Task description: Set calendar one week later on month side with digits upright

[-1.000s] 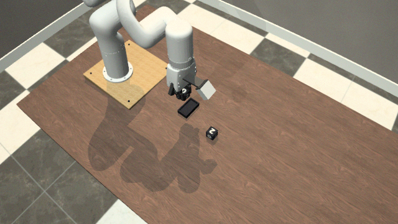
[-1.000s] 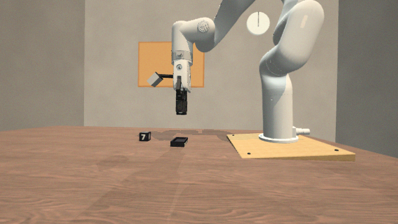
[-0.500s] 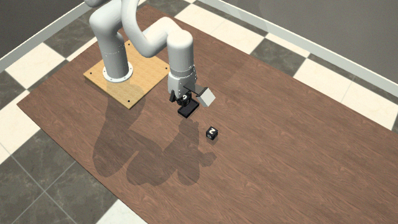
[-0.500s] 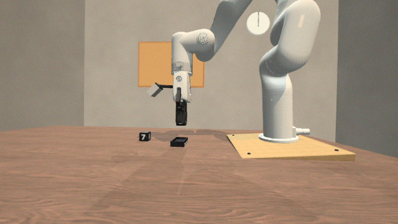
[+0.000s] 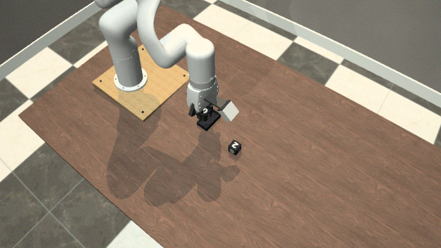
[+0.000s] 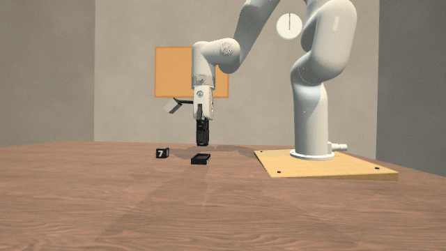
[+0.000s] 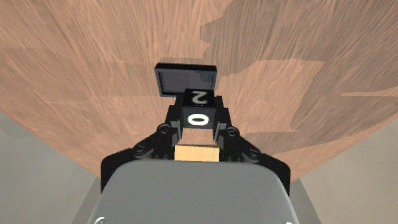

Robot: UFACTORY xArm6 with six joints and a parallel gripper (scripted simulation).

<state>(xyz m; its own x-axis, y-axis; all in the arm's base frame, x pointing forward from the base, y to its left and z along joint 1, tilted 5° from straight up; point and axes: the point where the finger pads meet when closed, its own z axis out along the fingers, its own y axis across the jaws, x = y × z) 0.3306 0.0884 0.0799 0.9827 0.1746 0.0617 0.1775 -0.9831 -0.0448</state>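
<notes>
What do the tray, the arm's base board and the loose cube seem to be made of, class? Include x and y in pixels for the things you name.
Tray [image 5: 203,126] [image 6: 201,160] [image 7: 162,89]: probably plastic, dark and smooth.
Base board [image 5: 162,80] [image 6: 324,171]: wood, judging by its pale yellow grain.
Loose cube [image 5: 234,147] [image 6: 162,153]: perhaps painted wood or plastic; black, with white digits.

White rounded arm [image 5: 200,65] [image 6: 203,63], black-fingered end effector [image 5: 205,114] [image 6: 202,143] [image 7: 198,104].
</notes>
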